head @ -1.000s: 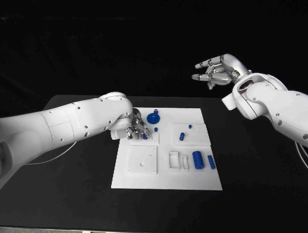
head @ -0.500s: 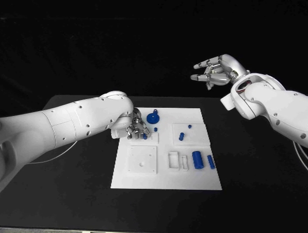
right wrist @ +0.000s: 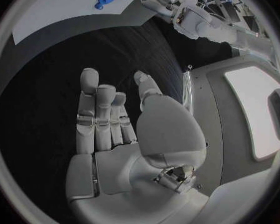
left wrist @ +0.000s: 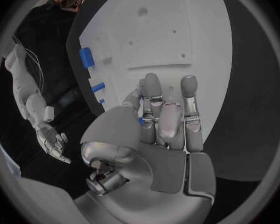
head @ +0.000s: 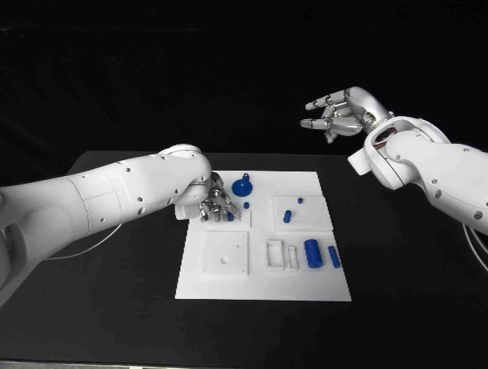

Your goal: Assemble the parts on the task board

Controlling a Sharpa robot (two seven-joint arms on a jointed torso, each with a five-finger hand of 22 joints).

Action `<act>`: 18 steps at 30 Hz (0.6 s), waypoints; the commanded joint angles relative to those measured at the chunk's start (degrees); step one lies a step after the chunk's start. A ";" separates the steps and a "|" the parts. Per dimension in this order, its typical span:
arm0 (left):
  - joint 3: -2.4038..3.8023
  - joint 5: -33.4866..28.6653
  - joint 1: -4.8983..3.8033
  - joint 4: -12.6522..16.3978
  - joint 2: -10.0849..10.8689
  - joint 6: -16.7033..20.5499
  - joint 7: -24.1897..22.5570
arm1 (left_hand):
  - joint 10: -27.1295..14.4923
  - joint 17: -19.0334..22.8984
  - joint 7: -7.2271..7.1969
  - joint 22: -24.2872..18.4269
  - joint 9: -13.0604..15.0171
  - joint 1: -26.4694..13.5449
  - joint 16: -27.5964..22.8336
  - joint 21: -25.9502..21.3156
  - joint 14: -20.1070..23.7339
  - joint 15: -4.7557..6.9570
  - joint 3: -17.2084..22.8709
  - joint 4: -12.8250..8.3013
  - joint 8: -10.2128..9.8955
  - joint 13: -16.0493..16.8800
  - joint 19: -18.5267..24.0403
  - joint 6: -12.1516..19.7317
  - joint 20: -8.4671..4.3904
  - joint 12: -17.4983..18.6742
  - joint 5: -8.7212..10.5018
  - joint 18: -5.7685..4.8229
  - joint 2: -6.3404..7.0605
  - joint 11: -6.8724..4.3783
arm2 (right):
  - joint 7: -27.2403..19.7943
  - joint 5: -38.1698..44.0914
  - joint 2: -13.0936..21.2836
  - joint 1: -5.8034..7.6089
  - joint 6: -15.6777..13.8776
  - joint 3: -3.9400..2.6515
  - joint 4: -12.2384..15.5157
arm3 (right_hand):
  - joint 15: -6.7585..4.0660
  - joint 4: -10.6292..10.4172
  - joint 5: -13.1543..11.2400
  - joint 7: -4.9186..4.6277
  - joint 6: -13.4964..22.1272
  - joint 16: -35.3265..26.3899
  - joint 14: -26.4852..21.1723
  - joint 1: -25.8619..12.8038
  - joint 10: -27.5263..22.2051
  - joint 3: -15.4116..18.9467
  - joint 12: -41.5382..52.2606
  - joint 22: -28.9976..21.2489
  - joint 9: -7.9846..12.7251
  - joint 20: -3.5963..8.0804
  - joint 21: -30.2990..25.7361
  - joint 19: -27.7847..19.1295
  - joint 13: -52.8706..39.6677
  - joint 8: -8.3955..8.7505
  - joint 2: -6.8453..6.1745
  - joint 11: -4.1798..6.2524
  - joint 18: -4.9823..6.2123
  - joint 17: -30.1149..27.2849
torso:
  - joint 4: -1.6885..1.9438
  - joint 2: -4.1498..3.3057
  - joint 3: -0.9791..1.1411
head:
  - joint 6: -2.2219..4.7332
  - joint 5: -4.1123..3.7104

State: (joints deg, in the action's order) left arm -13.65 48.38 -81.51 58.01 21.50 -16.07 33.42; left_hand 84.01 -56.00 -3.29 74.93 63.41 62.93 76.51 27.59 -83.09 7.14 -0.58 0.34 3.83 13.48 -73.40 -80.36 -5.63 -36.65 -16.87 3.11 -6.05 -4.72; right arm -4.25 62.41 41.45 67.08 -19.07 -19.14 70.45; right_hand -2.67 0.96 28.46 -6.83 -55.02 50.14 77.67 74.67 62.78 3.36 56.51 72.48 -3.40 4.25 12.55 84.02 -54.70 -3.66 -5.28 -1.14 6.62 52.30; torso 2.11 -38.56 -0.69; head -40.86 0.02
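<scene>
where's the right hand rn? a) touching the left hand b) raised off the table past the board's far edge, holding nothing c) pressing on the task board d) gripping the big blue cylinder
b: the right hand hangs above and beyond the task board, its fingers apart and empty, well clear of the left hand over the board.

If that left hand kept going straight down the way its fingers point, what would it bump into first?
Most likely the white board itself: the left hand hangs fingers-down over its upper left corner, beside a small blue piece. Depth is hard to judge, so it may touch that piece first.
</scene>
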 commanded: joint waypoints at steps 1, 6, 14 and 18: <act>-0.13 0.27 0.23 0.01 -0.03 -1.75 0.91 | 2.83 0.19 -0.32 1.09 -0.04 -0.71 -0.32 -0.30 0.04 0.05 -1.29 0.66 0.12 -0.15 -0.04 -0.24 0.07 0.16 2.77 0.61 1.43 -0.27 | -0.19 -0.05 -0.04 -0.05 0.81 -0.04 0.02 | -0.08 0.21 0.31 -0.14 0.11 0.32 -0.35 0.05 -0.54 -0.13 -0.19 0.07 -0.04 -0.49 -0.36 1.76 0.04 0.24 0.29 -0.03 1.17 -0.09 | 0.01 0.02 -0.02 | -0.06 -0.01; -0.13 0.32 0.23 -0.01 -0.02 -1.30 0.87 | 2.84 0.37 -0.27 1.08 0.06 -2.03 -0.47 -0.45 0.05 0.09 -2.80 2.51 0.12 -0.26 -0.10 -0.33 -0.13 0.23 8.63 0.41 2.67 -0.25 | -0.20 -0.05 -0.07 -0.06 0.79 -0.04 -0.01 | -0.07 0.16 0.29 -0.17 0.38 0.30 -0.35 -0.04 -0.57 -0.09 -0.23 0.07 -0.02 -0.50 -0.39 1.76 0.10 0.25 0.25 -0.05 1.18 -0.11 | -0.04 -0.02 -0.03 | 0.08 -0.03; -0.13 0.57 0.23 -0.19 0.22 0.01 0.85 | 2.84 0.40 -0.18 1.11 0.21 -4.29 -0.60 -0.68 0.08 0.13 -0.97 7.24 0.11 -0.42 -0.05 -0.46 -0.55 0.28 13.88 -0.11 6.18 -0.21 | -0.22 -0.05 -0.05 -0.11 0.73 -0.04 -0.02 | -0.05 0.06 0.30 -0.20 0.66 0.27 -0.39 -0.10 -0.64 -0.06 -0.28 0.05 -0.01 -0.51 -0.44 1.75 0.17 0.26 0.23 -0.08 1.18 -0.12 | -0.05 -0.02 -0.03 | 0.22 -0.05; -0.12 0.67 0.24 0.06 0.87 0.41 0.64 | 2.84 0.41 -0.20 1.11 0.13 -4.84 -0.68 -0.66 0.14 0.29 0.69 9.78 0.10 -0.65 -0.04 -0.55 -0.92 0.28 14.06 -0.41 9.13 -0.26 | -0.26 -0.06 0.03 -0.18 0.66 -0.04 -0.02 | -0.05 -0.05 0.32 -0.21 0.81 0.27 -0.38 -0.18 -0.64 -0.02 -0.29 0.04 -0.01 -0.52 -0.46 1.75 0.18 0.26 0.18 -0.09 1.18 -0.13 | -0.07 -0.03 -0.07 | 0.39 -0.08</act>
State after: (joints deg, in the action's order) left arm -13.79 48.68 -81.29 57.89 22.20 -16.22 34.09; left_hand 84.01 -55.63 -3.40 74.92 63.57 58.21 76.05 27.11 -83.09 7.14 -0.01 9.77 3.82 12.91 -73.39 -80.45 -6.06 -36.65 -3.15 3.11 2.50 -4.72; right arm -4.23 62.41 41.47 66.98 -18.96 -19.14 70.42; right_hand -2.67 0.96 28.46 -7.01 -54.63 50.14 77.67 74.67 62.57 3.37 56.51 72.47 -3.40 4.25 12.32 84.02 -54.62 -3.66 -5.28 -1.36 7.17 52.25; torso 2.07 -38.58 -0.72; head -40.57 -0.02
